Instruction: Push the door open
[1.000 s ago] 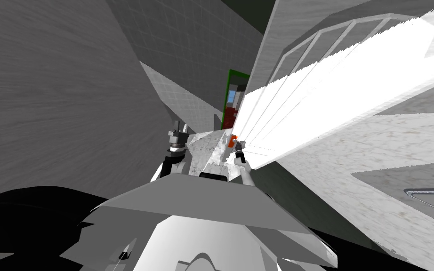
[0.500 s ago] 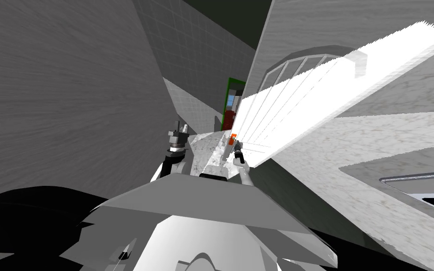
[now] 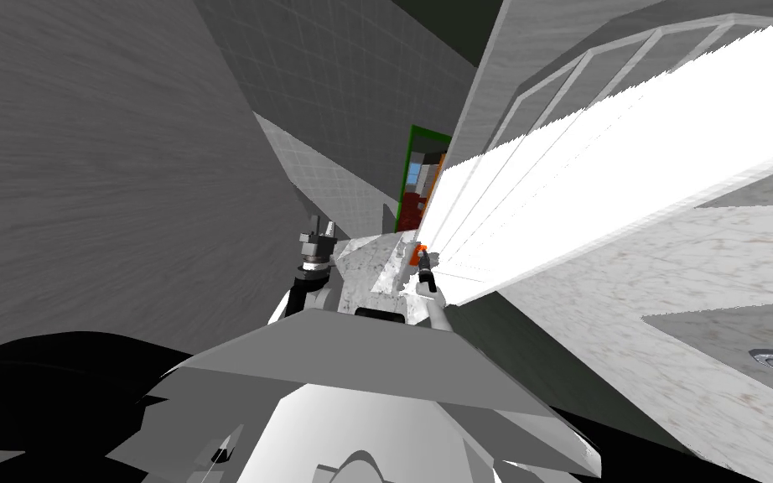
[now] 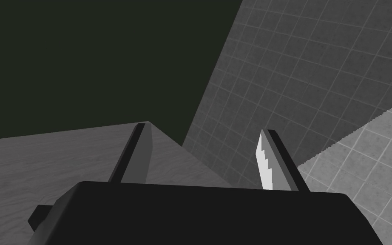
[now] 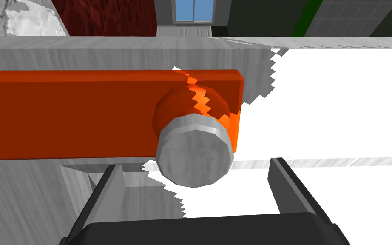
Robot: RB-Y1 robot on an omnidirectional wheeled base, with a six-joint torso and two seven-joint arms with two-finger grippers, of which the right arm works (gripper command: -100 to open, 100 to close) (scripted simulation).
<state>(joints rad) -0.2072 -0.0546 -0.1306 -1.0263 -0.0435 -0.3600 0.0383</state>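
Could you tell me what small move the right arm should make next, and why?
Probably ease the right end effector forward against the door. Its open fingers flank the grey knob on the orange plate without gripping it, and the gap past the door's edge looks narrow.

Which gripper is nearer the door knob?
Right. The right gripper sits just short of the knob, jaws open and aimed at it. The left gripper is off to the left by a grey wall, apart from the door.

door [image 5: 339, 106] white, grey grain; handle [image 5: 63, 115] orange; knob [image 5: 194, 157] grey; wall [image 4: 318, 85] grey grid tiles; frame [image 3: 414, 138] green.
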